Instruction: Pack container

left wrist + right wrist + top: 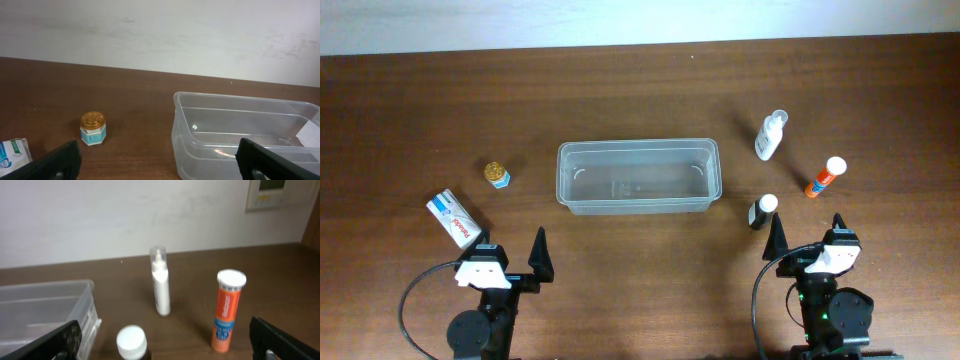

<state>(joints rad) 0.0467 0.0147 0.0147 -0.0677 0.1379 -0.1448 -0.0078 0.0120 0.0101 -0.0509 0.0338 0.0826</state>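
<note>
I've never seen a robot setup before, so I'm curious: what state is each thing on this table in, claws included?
Container: upright, no lid, empty.
Jar: upright, gold lid on.
Box: lying flat.
Spray bottle: upright, clear cap on.
Orange tube: upright, white cap on.
Dark bottle: upright, white cap on.
Left claw: open, empty.
Right claw: open, empty.

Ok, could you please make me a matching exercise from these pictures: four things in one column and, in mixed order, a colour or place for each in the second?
Things:
1. container
2. small jar
3. tube
4. box

Descriptions:
A. gold lid
B. orange body, white cap
C. clear plastic, in the middle
D. white, furthest left of all

Pairs: 1-C, 2-A, 3-B, 4-D
</note>
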